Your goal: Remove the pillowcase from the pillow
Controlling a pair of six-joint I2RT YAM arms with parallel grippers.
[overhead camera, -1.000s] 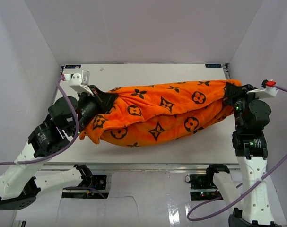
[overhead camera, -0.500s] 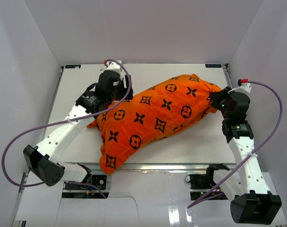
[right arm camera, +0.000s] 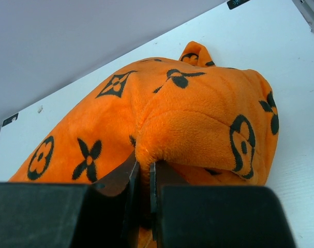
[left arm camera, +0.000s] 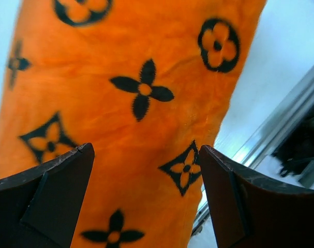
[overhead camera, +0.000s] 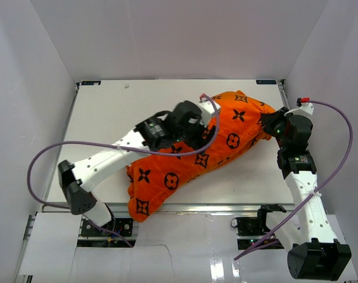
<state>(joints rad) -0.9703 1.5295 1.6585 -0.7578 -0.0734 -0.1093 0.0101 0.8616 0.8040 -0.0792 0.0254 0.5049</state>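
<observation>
**Camera positions: three views, one table**

- **Top external.** Fixed high above and behind the arm bases. It looks down and forward over the whole table (overhead camera: pixel 108 112). This is the distant view, with both arms shown full length and the pillowcase (overhead camera: pixel 237 118) shown whole.
- **Left wrist.** Mounted on the left arm. It looks down between the fingers of the left gripper (left arm camera: pixel 145 150). It sits very near the fabric, which fills most of the frame. A strip of tabletop and the metal edge rail (left arm camera: pixel 270 134) show at right.
- **Right wrist.** Mounted on the right arm, well above the tabletop. It looks along the right gripper (right arm camera: pixel 145 175) toward the far wall (right arm camera: pixel 69 41), also at close range.
- **Shared ground.** All three views show the pillowcase and the table. Whether the two wrist views overlap cannot be told.
</observation>
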